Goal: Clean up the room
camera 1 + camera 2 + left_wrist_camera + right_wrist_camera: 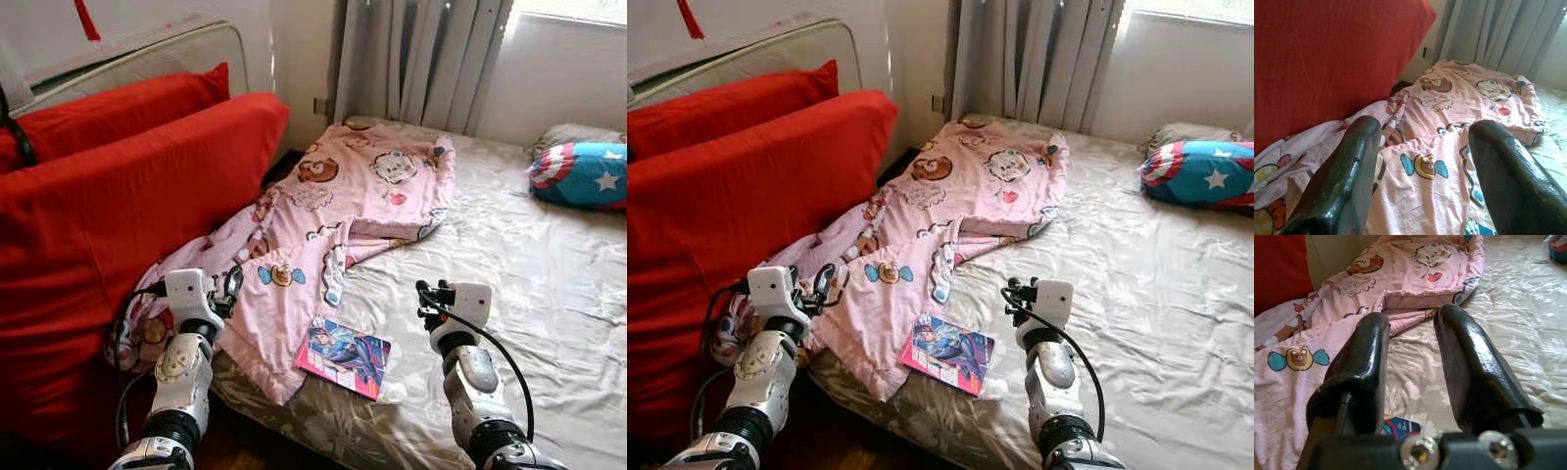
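A pink cartoon-print blanket [333,225] lies crumpled across the bed [549,294], its near edge trailing beside the red cushions [127,196]. A colourful book [344,356] rests just beside the blanket's hem. The left gripper [1420,161] hovers spread above the blanket; the right gripper [1410,367], spread too, hangs near the book. A star-patterned pillow [580,174] sits well apart.

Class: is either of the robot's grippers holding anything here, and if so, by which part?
Nothing is held. The left gripper is open above the pink cartoon-print blanket; the right gripper is open above the bed.
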Robot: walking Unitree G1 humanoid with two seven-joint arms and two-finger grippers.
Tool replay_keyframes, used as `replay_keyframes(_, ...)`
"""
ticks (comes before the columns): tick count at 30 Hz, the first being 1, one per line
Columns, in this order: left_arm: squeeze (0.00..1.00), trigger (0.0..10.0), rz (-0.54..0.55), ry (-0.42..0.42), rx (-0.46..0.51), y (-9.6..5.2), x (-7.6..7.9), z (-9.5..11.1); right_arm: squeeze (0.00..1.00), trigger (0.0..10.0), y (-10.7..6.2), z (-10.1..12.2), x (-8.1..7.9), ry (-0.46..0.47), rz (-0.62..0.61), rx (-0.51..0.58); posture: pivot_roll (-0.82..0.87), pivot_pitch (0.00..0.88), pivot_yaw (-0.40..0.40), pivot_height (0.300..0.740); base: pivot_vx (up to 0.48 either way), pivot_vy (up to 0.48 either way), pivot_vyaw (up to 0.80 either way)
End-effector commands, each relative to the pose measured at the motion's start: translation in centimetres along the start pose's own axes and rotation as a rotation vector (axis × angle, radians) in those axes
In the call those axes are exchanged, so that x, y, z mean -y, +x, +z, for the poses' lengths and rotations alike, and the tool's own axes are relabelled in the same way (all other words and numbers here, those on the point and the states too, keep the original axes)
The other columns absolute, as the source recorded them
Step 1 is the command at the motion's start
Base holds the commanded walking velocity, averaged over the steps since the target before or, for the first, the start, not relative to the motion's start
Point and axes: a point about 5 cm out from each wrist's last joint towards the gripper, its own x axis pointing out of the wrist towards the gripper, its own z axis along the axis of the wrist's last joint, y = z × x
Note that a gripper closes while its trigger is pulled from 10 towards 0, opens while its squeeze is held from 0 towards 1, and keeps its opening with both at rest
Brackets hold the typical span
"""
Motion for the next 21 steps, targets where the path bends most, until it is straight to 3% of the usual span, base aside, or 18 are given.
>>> replay_keyframes(1,0.0,10.0,0.001,0.007,-0.005,-0.07,-0.2,0.01,0.0,10.0,-0.01,-0.22,0.06,-0.015,0.0,-0.024,-0.11,0.0,-0.018,0.695,0.0,0.0,0.0)
replay_keyframes(6,0.0,10.0,0.003,0.007,-0.007,-0.11,-0.3,-0.03,0.0,10.0,0.01,0.25,-0.04,0.002,0.015,0.023,-0.11,0.0,-0.017,0.675,0.0,0.0,0.0)
replay_keyframes(21,0.0,10.0,0.002,0.007,-0.008,-0.16,-0.24,-0.1,0.0,10.0,0.06,-0.2,-0.16,0.009,0.025,-0.026,-0.11,0.0,-0.016,0.665,0.0,0.0,0.0)
